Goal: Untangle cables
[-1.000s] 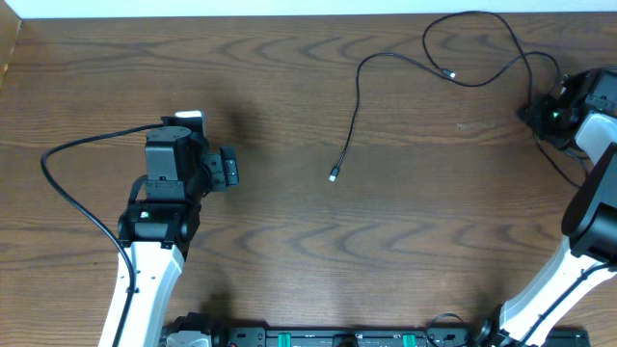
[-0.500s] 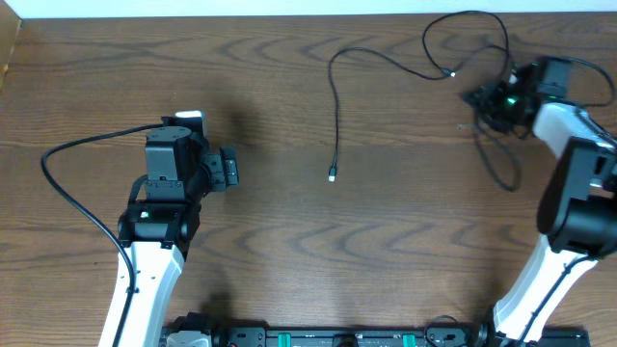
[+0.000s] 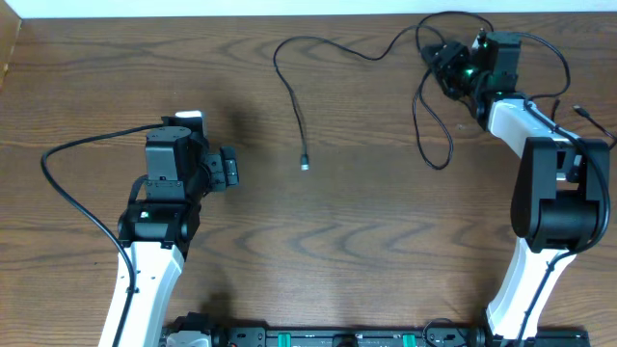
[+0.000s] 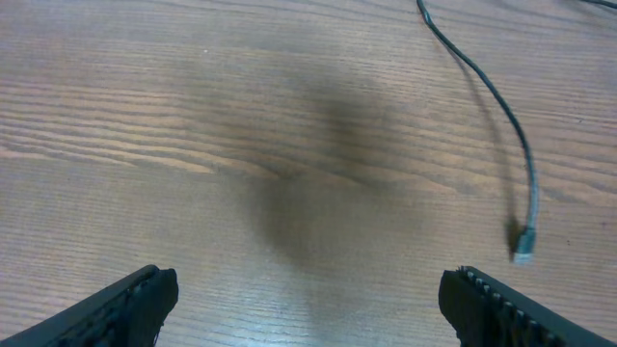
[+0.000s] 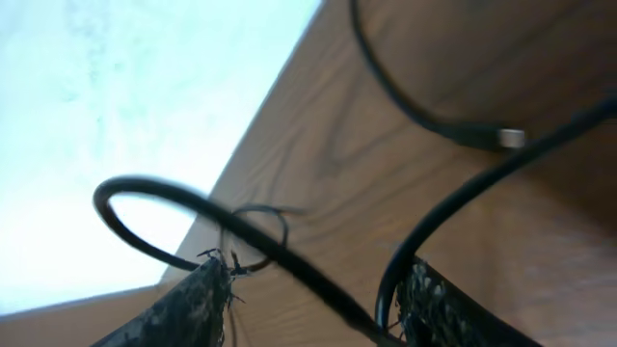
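Thin black cables (image 3: 289,87) lie across the far right of the table. One runs from its small plug (image 3: 305,166) up, over and right to my right gripper (image 3: 442,66); a loop (image 3: 429,135) hangs below that gripper. In the right wrist view my right gripper (image 5: 313,308) stands open, with two black cable strands (image 5: 289,265) crossing the gap between its fingers, and a plug (image 5: 511,138) lies beyond. My left gripper (image 3: 231,169) is wide open over bare wood, far from the tangle. In its wrist view (image 4: 308,308) nothing sits between the fingers, and the cable's plug end (image 4: 523,255) lies ahead to the right.
The table's far edge (image 3: 289,15) meets a white wall just behind the right gripper. A thick black arm wire (image 3: 67,183) loops left of the left arm. Another cable end (image 3: 578,111) rests beside the right arm.
The right gripper swept left along the far edge, dragging the cables with it; the plug end slid left. Its jaws have widened. The left arm stayed still.
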